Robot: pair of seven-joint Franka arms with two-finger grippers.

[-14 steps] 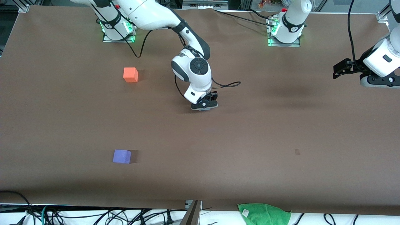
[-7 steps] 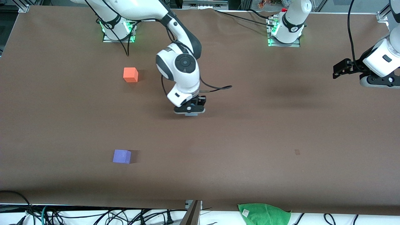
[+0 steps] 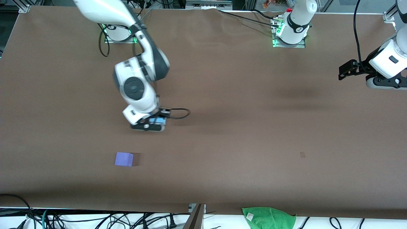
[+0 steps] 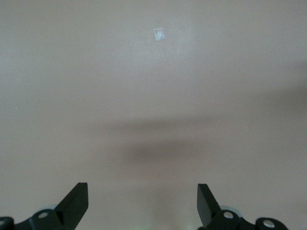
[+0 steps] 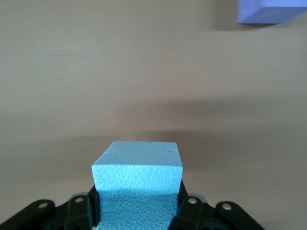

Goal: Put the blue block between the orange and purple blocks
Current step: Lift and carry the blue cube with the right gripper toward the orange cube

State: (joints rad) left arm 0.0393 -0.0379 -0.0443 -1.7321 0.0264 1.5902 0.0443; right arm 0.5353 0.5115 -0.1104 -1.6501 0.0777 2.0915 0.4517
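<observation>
One blue block [image 5: 137, 184] level in right claw [image 3: 152, 123], purple block [image 3: 124, 159] nearby

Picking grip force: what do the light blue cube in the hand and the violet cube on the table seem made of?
Light blue cube: probably foam, matte; its face shows a pebbled cell texture. Violet cube: matte, plain, perhaps the same foam, but no texture is visible.

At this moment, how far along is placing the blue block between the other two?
Done: the small sky-blue matte cube is grasped, held in the right gripper above the brown table. In hand: carrying it; the violet-purple matte cube lies nearer the front camera. Left: set it down and release. The orange cube is hidden by the arm. The left gripper waits open.
</observation>
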